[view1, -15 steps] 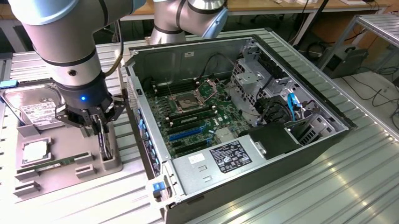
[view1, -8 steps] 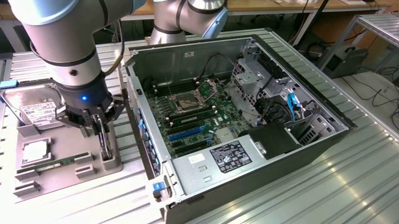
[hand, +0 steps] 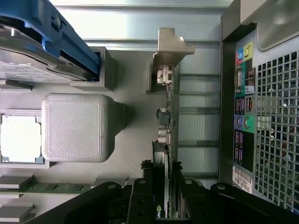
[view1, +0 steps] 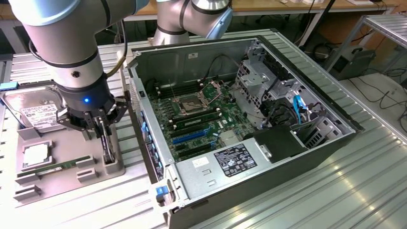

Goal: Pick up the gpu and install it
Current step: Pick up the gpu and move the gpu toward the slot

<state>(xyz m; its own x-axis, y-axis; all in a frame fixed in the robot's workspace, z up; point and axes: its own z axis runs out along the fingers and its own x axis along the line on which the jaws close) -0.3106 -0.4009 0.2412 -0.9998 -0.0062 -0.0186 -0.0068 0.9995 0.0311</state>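
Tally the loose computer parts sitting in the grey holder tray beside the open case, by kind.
Hard drive: 1
CPU: 1
Memory stick: 1
gpu, standing on edge: 1
Total: 4

We can't read any text. We see a black printed label [view1: 235,160] on the power supply [view1: 202,175], a white label [view1: 39,116] on the hard drive [view1: 25,99], a barcode sticker [hand: 242,178] on the case back [hand: 275,116] and a green logo scrap [hand: 160,215] on the gpu [hand: 169,135]. All the print is too small.
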